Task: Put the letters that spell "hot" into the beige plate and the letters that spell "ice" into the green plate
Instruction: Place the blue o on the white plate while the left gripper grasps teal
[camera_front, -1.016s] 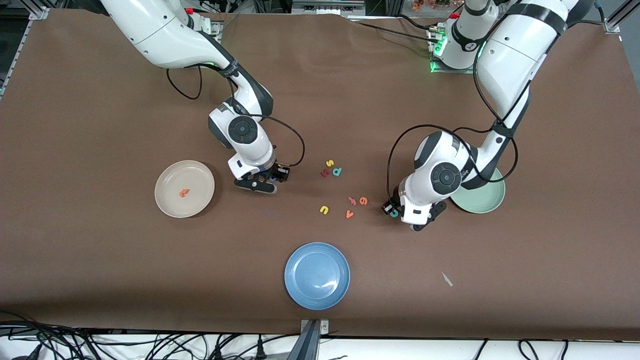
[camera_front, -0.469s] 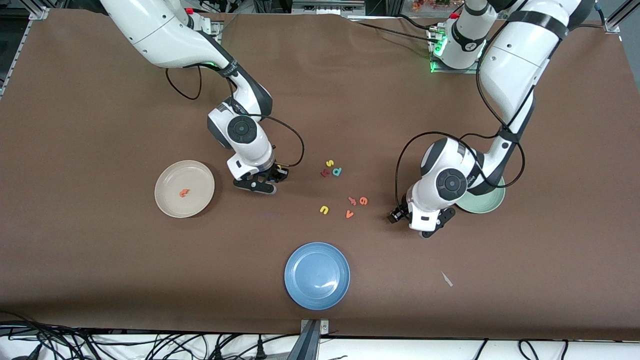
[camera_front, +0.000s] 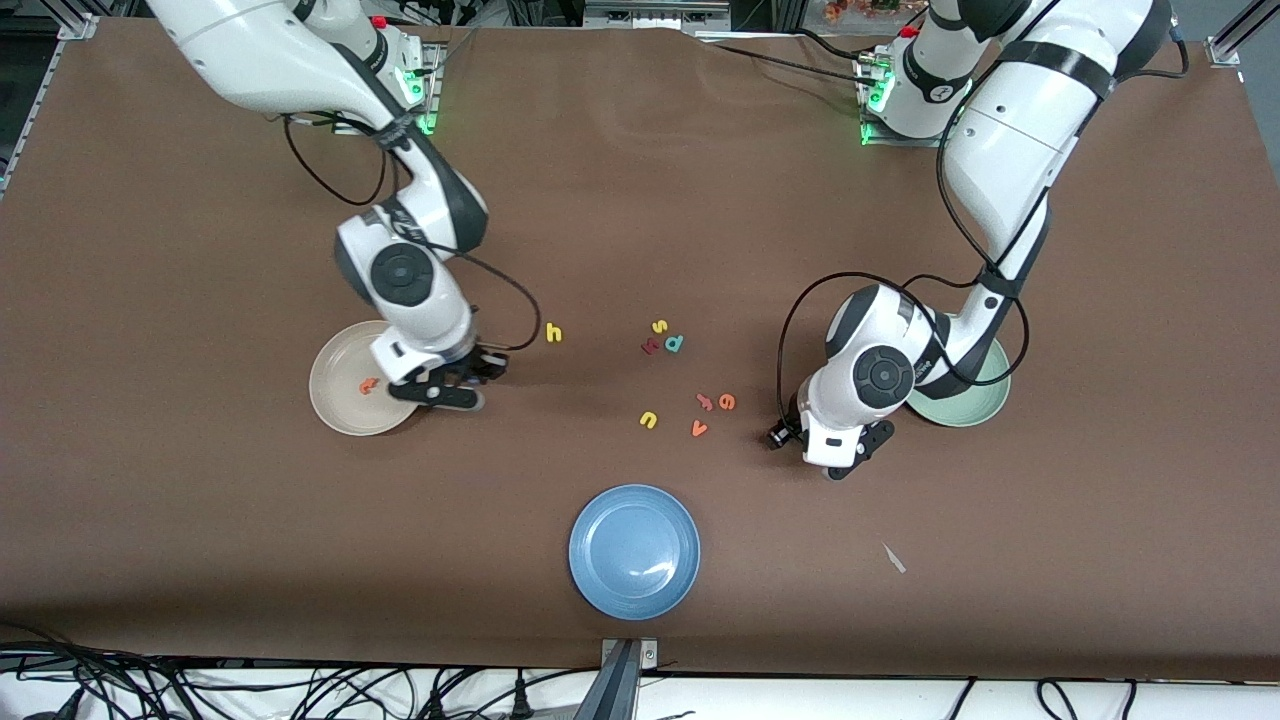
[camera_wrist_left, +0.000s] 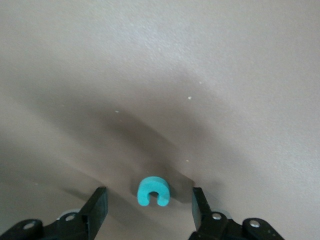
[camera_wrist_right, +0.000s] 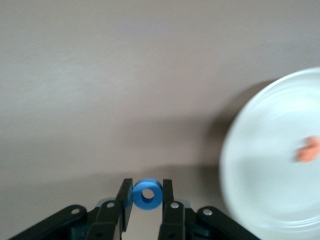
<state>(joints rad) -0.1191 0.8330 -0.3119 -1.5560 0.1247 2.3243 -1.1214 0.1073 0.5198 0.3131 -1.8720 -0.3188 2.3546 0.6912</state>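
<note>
My right gripper (camera_front: 445, 392) is shut on the blue o (camera_wrist_right: 147, 194) and hangs over the rim of the beige plate (camera_front: 340, 410). The orange t (camera_front: 368, 385) lies in that plate. The yellow h (camera_front: 553, 333) lies on the table, toward the middle from the plate. My left gripper (camera_front: 845, 455) stands open, low beside the green plate (camera_front: 970, 405). The teal c (camera_wrist_left: 153, 191) lies flat between its fingers, untouched. It is hidden in the front view. The orange e (camera_front: 727, 402) and orange-red i (camera_front: 650, 346) lie mid-table.
Loose letters lie mid-table: a yellow s (camera_front: 659, 326), a teal d (camera_front: 675, 343), a yellow u (camera_front: 648, 420), an orange v (camera_front: 699, 429) and a reddish letter (camera_front: 704, 402). A blue plate (camera_front: 634, 550) sits nearest the front camera. A white scrap (camera_front: 894, 558) lies near it.
My right gripper has carried the blue o from beside the yellow h to the beige plate's rim, uncovering the h. My left hand shifted a little beside the green plate.
</note>
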